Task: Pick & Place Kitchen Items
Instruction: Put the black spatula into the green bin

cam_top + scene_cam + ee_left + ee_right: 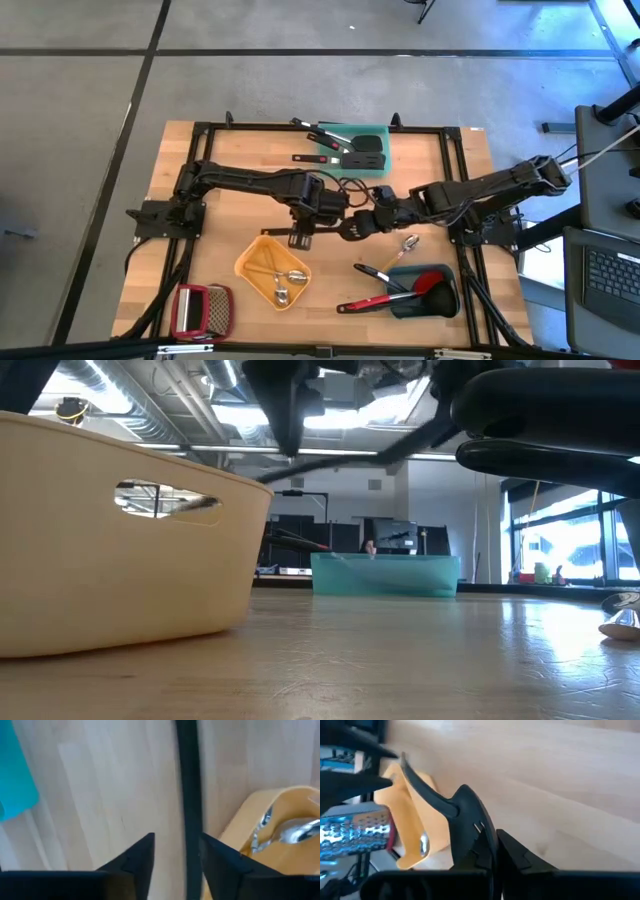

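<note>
A black slotted turner [467, 810] hangs in the air between my two grippers, above the table by the yellow tray's [250, 262] far rim. Its handle [280, 231] reaches toward the table's left. My right gripper [352, 228] is shut on the turner's head. My left gripper [303, 235] is open, with one finger on either side of the handle [187, 795]. A gap shows beside one finger [145, 855]. Small metal spoons [285, 285] lie in the yellow tray. A red spoon [425, 283] and black utensils lie in the grey-blue tray [455, 285]. My right gripper pinches the turner's flat slotted head [479, 827] between its two fingers [520, 857], slanting down from the table's right. The turner is lifted clear of the table. Its handle [400, 440] runs on past the fingers, slanting a little downward toward my left gripper.
A teal tray [375, 133] with black utensils stands at the far edge. A shiny spoon [408, 243] lies on the wood near the grey-blue tray. The red-framed grater [200, 310] lies at the near left corner. Bare wood shows at the middle left.
</note>
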You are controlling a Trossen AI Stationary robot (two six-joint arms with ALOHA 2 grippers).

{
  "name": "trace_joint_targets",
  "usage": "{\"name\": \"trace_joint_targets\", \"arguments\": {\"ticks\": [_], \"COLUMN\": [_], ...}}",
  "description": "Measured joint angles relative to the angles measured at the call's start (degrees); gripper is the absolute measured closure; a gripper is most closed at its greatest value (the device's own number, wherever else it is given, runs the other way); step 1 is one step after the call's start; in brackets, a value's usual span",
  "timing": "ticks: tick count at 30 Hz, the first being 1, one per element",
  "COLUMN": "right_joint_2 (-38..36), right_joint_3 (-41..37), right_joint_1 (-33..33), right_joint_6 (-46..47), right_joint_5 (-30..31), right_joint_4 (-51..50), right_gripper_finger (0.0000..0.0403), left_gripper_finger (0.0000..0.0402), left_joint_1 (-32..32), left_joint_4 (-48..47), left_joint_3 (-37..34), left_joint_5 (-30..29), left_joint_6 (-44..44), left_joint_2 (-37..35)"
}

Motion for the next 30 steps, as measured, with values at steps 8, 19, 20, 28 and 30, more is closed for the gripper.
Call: {"name": "trace_joint_targets", "arguments": {"ticks": [8,19,20,28,30], "right_joint_2": [-1.6,-12.0,-12.9,-17.4,-17.6], "right_joint_3": [0.1,0.2,0.2,0.2,0.2], "right_joint_1": [0.9,4.4,4.8,9.0,9.8], "right_joint_6": [0.0,4.4,4.9,9.0,9.7], "right_joint_5": [0.4,8.4,8.8,10.3,10.5], "right_joint_4": [-1.7,-7.8,-8.5,-14.9,-15.6], "right_gripper_finger": [0.0395,0.0395,0.0395,0.0395,0.0395], "left_gripper_finger": [0.0216,0.0216,0.0215,0.0221,0.0221], "left_joint_1": [0.1,0.3,0.4,1.7,1.7], "left_joint_4": [-1.6,-0.1,0.1,0.0,0.0], "left_joint_3": [0.0,0.0,0.0,0.0,0.0], "left_joint_5": [0.2,0.1,-0.1,0.2,0.2], "left_joint_6": [-0.5,-0.8,-0.8,-1.0,-1.0], "left_joint_2": [-0.2,-2.5,-2.7,-3.1,-3.1]}}
